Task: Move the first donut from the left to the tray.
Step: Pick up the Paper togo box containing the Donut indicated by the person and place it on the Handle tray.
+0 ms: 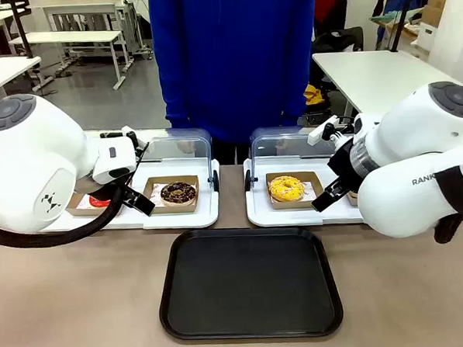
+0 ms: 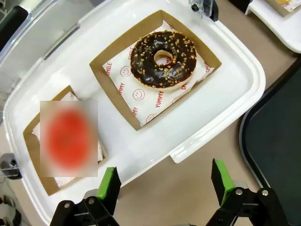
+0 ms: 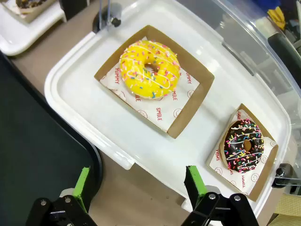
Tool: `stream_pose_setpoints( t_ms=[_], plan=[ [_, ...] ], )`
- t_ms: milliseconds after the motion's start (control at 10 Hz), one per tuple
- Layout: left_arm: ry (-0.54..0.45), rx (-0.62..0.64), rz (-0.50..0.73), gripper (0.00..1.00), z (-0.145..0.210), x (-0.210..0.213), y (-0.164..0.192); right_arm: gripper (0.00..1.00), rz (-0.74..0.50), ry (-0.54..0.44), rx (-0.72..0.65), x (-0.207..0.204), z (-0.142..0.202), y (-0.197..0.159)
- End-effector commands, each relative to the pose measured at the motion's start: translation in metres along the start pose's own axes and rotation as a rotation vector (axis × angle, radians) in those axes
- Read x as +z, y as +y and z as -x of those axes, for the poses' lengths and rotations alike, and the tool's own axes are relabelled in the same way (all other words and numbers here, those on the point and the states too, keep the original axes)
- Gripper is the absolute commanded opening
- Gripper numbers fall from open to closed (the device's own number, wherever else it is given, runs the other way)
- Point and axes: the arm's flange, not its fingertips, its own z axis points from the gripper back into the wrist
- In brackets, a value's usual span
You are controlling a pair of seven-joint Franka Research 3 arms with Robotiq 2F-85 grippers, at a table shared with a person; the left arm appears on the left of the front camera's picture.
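Front view: a black tray (image 1: 249, 285) lies on the surface (image 1: 82, 290) at near centre. Behind it sit two white trays with raised clear lids. On the left white tray (image 1: 180, 221) the red donut (image 1: 99, 201) is partly hidden by the left arm, beside a brown donut (image 1: 178, 193). The left gripper (image 1: 138, 202) hangs between them. The right white tray (image 1: 288, 217) carries a yellow donut (image 1: 286, 188), with the right gripper (image 1: 330, 193) just beside it. A person (image 1: 233, 57) in blue stands at the far side.

Left wrist view: the left gripper (image 2: 165, 188) is spread wide and holds nothing, over the white tray's near edge. The red donut (image 2: 68, 136), blurred, is seen in its box at the left.

Right wrist view: the right gripper (image 3: 138, 188) is likewise spread wide and holds nothing. Ahead lie the yellow donut (image 3: 149, 69) and a sprinkled donut (image 3: 243, 146).
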Motion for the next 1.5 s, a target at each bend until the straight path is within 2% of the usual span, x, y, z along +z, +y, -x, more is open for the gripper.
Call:
stream_pose_setpoints(
  t_ms=[0,800,900,1100,1300,1400],
  plan=[
    [0.000,0.000,0.000,1.00,0.000,0.000,0.000,1.00,0.000,0.000,0.000,0.000,0.000,0.000],
    [0.000,0.000,0.000,1.00,0.000,0.000,0.000,1.00,0.000,0.000,0.000,0.000,0.000,0.000],
    [-0.075,0.000,0.054,1.00,-0.020,0.023,0.013,1.00,0.000,0.000,0.001,0.000,0.000,0.000],
    [-0.104,0.047,0.154,1.00,-0.051,0.068,0.055,1.00,-0.086,-0.048,-0.061,0.064,-0.036,-0.051],
    [-0.099,-0.001,0.246,1.00,-0.061,0.109,0.101,1.00,-0.204,-0.145,-0.120,0.125,-0.022,-0.113],
    [-0.104,-0.067,0.340,1.00,-0.054,0.122,0.128,1.00,-0.259,-0.194,-0.118,0.154,0.004,-0.151]
  ],
)
